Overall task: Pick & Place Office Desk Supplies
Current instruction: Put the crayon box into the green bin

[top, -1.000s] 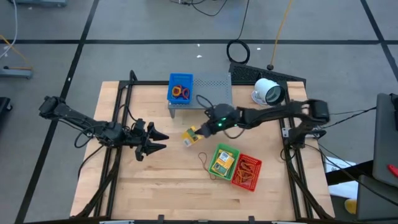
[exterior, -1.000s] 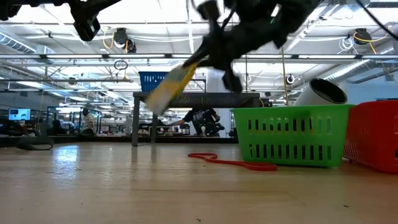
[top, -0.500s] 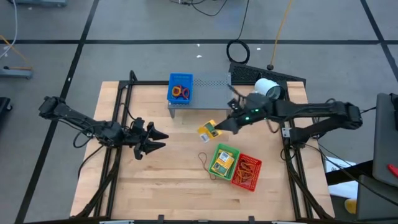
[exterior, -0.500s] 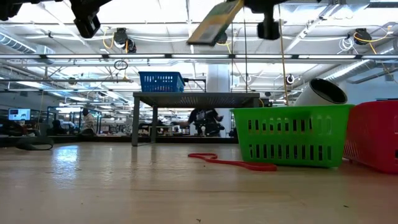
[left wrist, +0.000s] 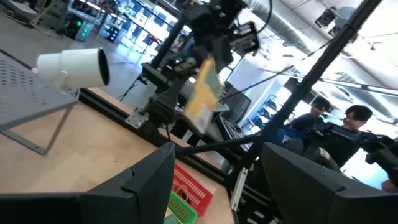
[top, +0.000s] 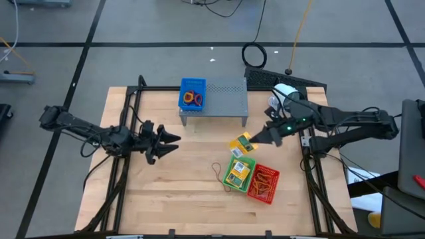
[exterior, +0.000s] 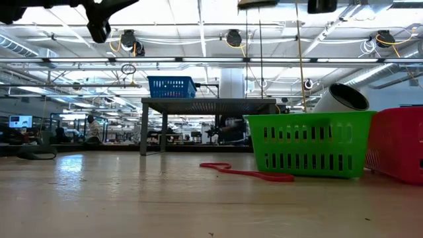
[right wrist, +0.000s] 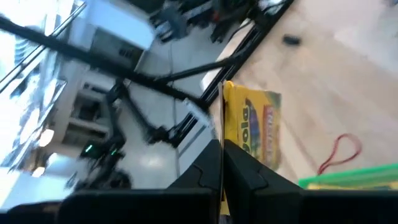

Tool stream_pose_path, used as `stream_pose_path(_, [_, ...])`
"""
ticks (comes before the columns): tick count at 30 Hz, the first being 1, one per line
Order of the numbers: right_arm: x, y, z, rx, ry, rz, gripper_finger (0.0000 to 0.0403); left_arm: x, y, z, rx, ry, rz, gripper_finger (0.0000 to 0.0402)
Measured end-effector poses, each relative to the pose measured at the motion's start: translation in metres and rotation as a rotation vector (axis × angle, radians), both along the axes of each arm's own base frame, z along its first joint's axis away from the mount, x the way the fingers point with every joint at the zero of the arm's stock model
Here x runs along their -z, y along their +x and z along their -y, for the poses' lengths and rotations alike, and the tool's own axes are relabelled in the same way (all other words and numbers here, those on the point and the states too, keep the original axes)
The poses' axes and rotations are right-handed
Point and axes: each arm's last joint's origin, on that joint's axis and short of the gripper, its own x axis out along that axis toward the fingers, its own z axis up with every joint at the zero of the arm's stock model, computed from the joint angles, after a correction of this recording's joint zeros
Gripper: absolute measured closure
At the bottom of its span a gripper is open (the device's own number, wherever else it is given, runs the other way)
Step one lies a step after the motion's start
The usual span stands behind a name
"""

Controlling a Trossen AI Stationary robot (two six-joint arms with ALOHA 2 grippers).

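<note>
A flat yellow packet with a green label (top: 242, 145) hangs in the air just beyond the far side of the green basket (top: 239, 171), with my right gripper (top: 257, 140) shut on it. The right wrist view shows the packet (right wrist: 254, 124) running forward from the closed fingertips. The green basket holds another yellow packet. A thin red rubber band (top: 218, 171) lies on the wood beside it. My left gripper (top: 170, 139) hovers open over the table's left part, holding nothing. In its wrist view the packet (left wrist: 204, 96) hangs from the right arm. My right gripper pinches the packet's end nearest the wrist (right wrist: 239, 152) between its two fingers. The fingers come roughly level from the table's right side, and the packet sticks out beyond them toward the left. It is lifted clear of the table and tilted.
A red basket (top: 264, 183) of orange bands adjoins the green one. A grey perforated shelf (top: 224, 99) at the far middle carries a blue basket (top: 193, 94). A white round device (top: 285, 95) lies at the far right. Bare wood lies in front of the shelf and along the near edge.
My right gripper has risen and drawn back toward the table's right edge, staying shut on the yellow packet. The packet has gone from low in front of the shelf to high up just beyond the green basket's far side. In the low view it has left the top of the picture.
</note>
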Motion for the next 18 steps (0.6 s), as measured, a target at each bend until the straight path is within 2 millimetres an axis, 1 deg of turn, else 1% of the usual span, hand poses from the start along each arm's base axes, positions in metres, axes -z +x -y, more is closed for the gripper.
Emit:
stream_pose_path(4, [-0.001,-0.009,-0.007,-0.083,0.023,-0.022,0.0403,0.000,0.001,-0.003,-0.018,-0.011,0.000,0.0151])
stream_pose_path(10, [0.004,-0.016,-0.019,-0.260,0.079,-0.096,0.0403,0.000,0.002,-0.007,-0.037,-0.026,0.001,0.0151])
stream_pose_path(14, [0.013,-0.017,-0.025,-0.359,0.069,-0.177,0.0403,0.000,0.002,-0.009,-0.055,-0.027,0.001,0.0151])
stream_pose_path(18, [0.033,-0.008,-0.029,-0.441,0.061,-0.220,0.0403,0.000,0.002,-0.012,-0.109,-0.033,0.000,0.0151])
